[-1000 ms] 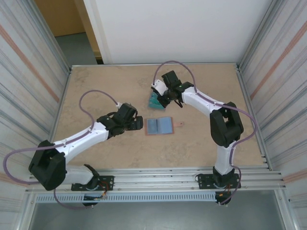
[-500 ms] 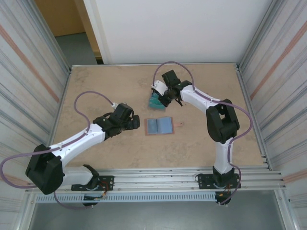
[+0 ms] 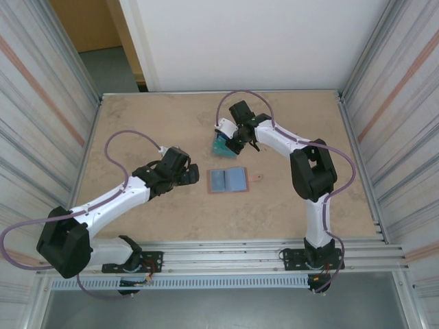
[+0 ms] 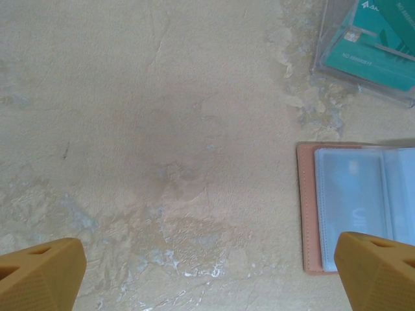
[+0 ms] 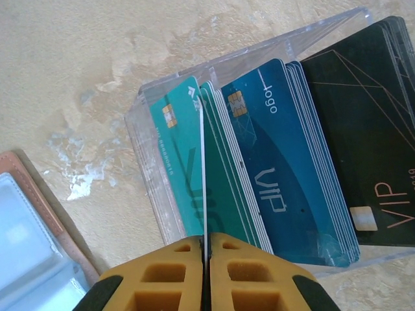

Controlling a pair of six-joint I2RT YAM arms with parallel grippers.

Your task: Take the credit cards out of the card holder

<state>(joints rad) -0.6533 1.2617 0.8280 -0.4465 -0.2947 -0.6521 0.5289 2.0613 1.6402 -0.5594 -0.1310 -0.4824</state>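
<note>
The card holder (image 3: 227,180) lies spread open on the table, salmon-brown rim, blue-grey pockets up; it also shows in the left wrist view (image 4: 363,207) and the right wrist view (image 5: 26,233). My right gripper (image 5: 206,243) is shut on a thin teal credit card (image 5: 203,162), seen edge-on, its far end down among other credit cards (image 5: 272,162) standing in a clear plastic box (image 5: 259,52). From above, that right gripper (image 3: 224,140) is just behind the card holder. My left gripper (image 4: 207,269) hangs open over bare table, left of the card holder, holding nothing.
The clear box (image 3: 219,145) holds rows of teal, blue and black cards (image 5: 369,129). Metal walls close in the table (image 3: 137,123) on the left and right, with a rail along the near edge. The left gripper (image 3: 192,176) sits close to the card holder's left edge.
The right gripper, still pinching the teal card, has lowered slightly over the clear box. The left gripper has drawn back a little to the left, staying open.
</note>
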